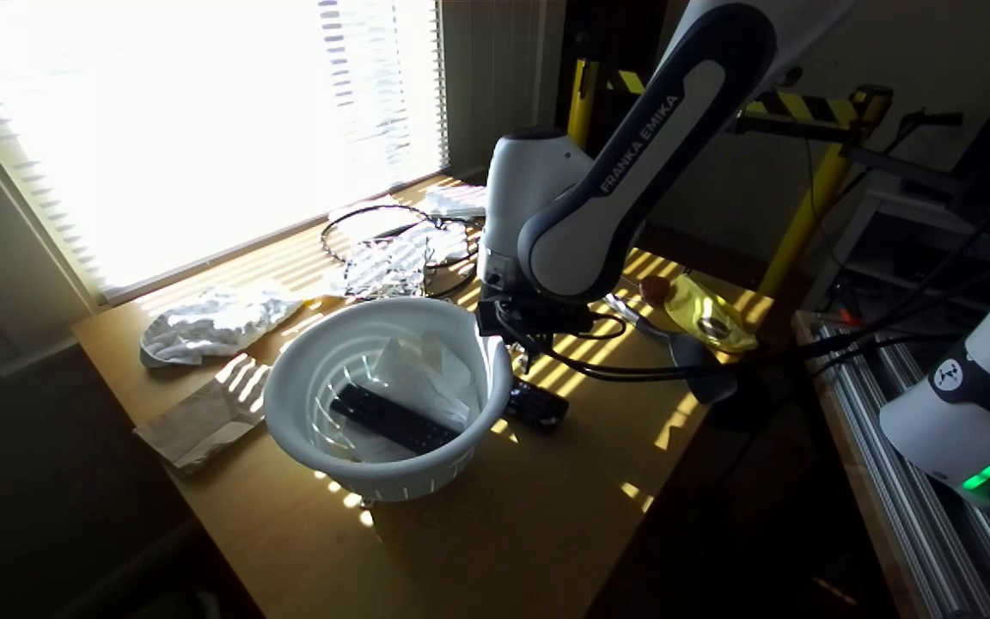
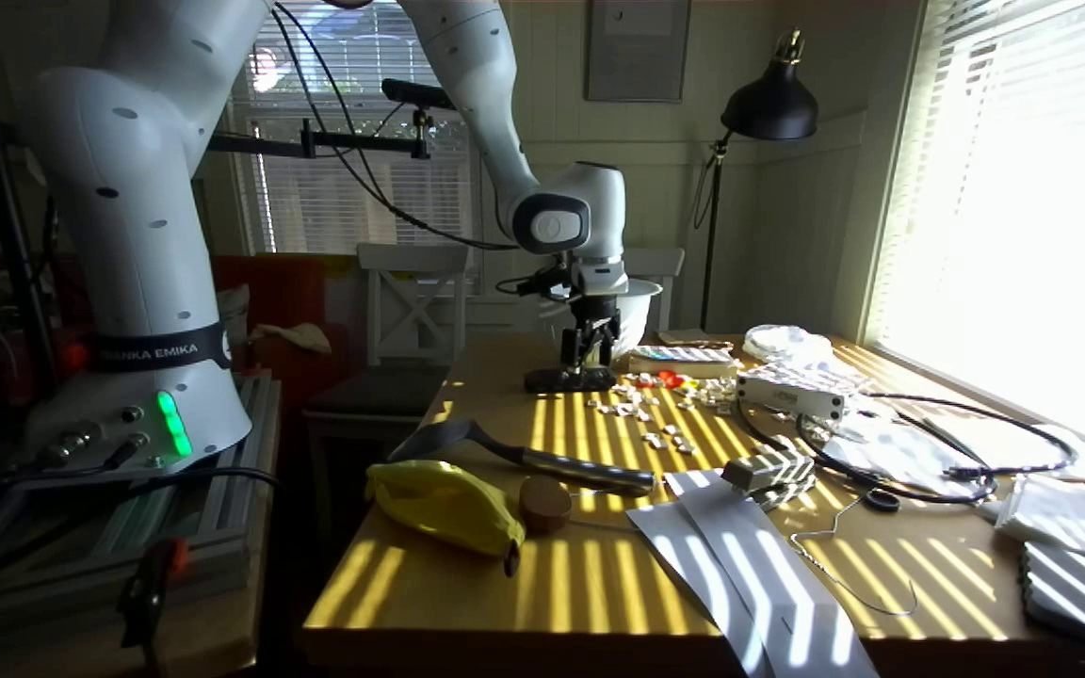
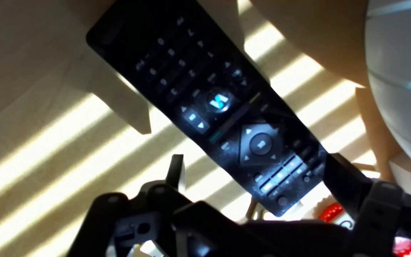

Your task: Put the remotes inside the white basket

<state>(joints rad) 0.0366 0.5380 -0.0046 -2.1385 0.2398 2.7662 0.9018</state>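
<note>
The white basket [image 1: 284,430] stands on the table. One black remote [image 1: 392,419] lies inside it on pale papers. Another black remote [image 1: 538,404] lies on the table beside the basket; it also shows in an exterior view [image 2: 571,380] and fills the middle of the wrist view [image 3: 227,107]. My gripper [image 3: 255,166] is open and low over this remote's end, with a finger on either side. A gap shows at the left finger; the right finger overlaps the remote's edge, and contact cannot be told. The gripper [image 2: 590,353] points down in front of the basket [image 2: 637,315].
A yellow pouch [image 2: 448,508] and a black spoon-like utensil with a metal handle [image 2: 590,471] lie near the table's edge. Small white pieces [image 2: 627,405], a looped black cable [image 2: 1023,471], a white cloth [image 1: 211,325] and brown paper [image 1: 203,421] lie around.
</note>
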